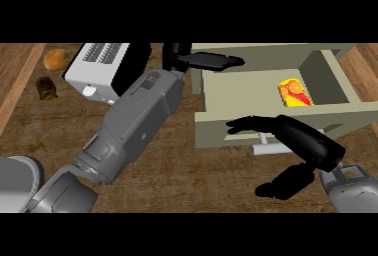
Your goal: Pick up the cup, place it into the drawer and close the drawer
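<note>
Inside the open drawer (244, 97) lies the cup (294, 93).

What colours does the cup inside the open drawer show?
The cup is yellow with orange and red markings, clearest in the head view.

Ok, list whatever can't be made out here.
Head view only:
Drawer handle: partly covered by the right robot hand.
Drawer rear left corner: hidden behind the left robot hand.
Cup print: too small to read.
Dark brown item left of the toaster: too small to identify.
</note>
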Available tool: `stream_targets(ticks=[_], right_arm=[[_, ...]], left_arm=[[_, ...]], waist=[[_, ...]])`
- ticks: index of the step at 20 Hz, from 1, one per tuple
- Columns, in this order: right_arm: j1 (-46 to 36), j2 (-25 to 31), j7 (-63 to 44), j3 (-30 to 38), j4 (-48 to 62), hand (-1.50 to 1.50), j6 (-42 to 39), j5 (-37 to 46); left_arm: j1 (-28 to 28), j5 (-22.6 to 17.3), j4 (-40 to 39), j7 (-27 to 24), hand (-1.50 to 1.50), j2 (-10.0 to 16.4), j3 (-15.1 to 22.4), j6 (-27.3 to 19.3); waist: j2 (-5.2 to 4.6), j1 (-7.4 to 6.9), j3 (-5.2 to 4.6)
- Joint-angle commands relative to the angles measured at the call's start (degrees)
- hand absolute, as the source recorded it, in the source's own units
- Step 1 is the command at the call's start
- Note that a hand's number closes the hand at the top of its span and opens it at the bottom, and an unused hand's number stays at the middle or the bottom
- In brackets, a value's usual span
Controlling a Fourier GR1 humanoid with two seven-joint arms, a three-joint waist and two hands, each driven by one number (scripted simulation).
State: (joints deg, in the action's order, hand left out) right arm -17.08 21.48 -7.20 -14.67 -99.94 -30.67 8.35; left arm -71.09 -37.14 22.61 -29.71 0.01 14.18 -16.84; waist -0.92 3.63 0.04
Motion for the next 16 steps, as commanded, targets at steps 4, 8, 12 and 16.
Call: stream_targets(ticks=[4,8,12,16], right_arm=[[-2.30,-3.13,6.23,-5.57,18.09,-1.50,7.16,15.02],[-5.98,-2.47,14.03,-6.74,32.55,-1.50,8.96,19.90],[-12.72,-5.76,19.24,-4.52,48.12,1.50,14.66,22.48],[-18.48,-5.58,26.49,0.77,57.11,1.50,19.51,21.22]], left_arm=[[5.46,-0.74,3.81,-2.69,-1.50,0.01,-0.51,2.51],[9.25,-0.46,7.87,-1.91,-1.50,1.03,-0.16,2.77],[12.57,-1.42,10.59,-1.21,-1.50,4.44,-1.13,6.36],[15.53,-1.15,13.38,-1.48,-1.50,5.38,-0.49,7.27]], waist=[[0.52,-4.91,0.00],[0.68,-6.57,0.04],[0.36,-7.98,0.09],[-0.08,-9.86,0.21]])
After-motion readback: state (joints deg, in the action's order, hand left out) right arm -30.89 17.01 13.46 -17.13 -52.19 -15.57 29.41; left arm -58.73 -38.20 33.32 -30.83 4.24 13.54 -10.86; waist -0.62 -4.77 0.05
